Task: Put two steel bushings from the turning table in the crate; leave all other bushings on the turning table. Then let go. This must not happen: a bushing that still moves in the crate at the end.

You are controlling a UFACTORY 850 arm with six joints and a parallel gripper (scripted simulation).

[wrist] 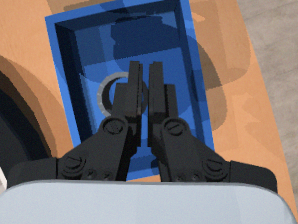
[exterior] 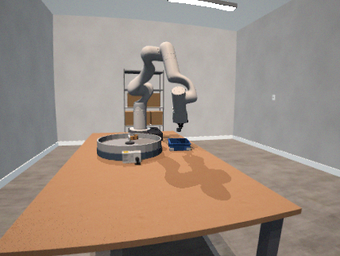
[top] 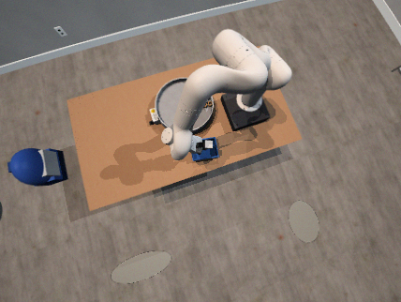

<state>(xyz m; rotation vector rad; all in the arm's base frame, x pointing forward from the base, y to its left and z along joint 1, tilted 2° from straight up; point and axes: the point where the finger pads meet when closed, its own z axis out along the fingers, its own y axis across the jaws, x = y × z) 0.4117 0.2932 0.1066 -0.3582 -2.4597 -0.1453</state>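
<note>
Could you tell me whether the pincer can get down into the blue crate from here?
Probably yes: the pincer, shut on a steel bushing, hangs directly above the open-topped crate, nothing between.

You have one blue crate (wrist: 193,70), one steel bushing (wrist: 107,91) at the fingers above it, one turning table (exterior: 119,150), one arm with one gripper (wrist: 145,86), one shelf rack (exterior: 124,95), and one table (exterior: 119,191).
</note>
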